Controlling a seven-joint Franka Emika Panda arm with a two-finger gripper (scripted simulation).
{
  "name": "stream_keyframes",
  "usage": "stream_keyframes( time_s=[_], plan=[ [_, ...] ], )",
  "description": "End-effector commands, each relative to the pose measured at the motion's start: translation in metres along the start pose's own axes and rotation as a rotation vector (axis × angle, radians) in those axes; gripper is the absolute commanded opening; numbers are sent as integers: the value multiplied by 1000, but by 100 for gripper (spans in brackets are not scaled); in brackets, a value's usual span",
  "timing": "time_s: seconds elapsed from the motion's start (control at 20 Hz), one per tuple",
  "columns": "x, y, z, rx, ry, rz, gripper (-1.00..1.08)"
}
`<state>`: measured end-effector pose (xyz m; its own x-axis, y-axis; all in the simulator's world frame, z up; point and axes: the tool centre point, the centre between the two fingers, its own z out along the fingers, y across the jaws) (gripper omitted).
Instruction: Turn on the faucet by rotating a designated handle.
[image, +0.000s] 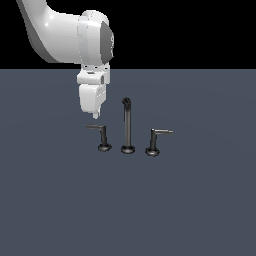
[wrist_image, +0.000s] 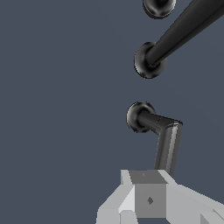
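Observation:
The faucet's tall thin spout (image: 127, 122) stands on the dark floor between two short levers. The handle (image: 100, 131) is the lever on the exterior view's left, its arm jutting left from its post. My gripper (image: 95, 115) hangs fingers-down just above the outer end of that arm, apart from it, and looks shut with nothing in it. In the wrist view the handle (wrist_image: 167, 144) runs from its round base up to my gripper (wrist_image: 148, 192), whose fingertips (wrist_image: 144, 177) cover the arm's end. The spout (wrist_image: 183, 30) runs clear of it.
The mirror-image lever (image: 156, 137) stands on the exterior view's right of the spout, its base (wrist_image: 158, 6) just showing in the wrist view. The flat dark grey floor (image: 60, 200) spreads all around the faucet set.

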<state>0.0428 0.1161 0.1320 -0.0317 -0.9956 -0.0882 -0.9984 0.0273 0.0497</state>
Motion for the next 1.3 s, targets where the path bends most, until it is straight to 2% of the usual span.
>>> stream_keyframes(
  time_s=[0.0,0.4,0.8,1.25],
  plan=[
    [0,-6,11,16,27,49,-100],
    [0,-15,31,51,78,132,-100],
    [0,-16,33,55,84,141,-100],
    [-18,10,36,56,84,141,-100]
  ],
)
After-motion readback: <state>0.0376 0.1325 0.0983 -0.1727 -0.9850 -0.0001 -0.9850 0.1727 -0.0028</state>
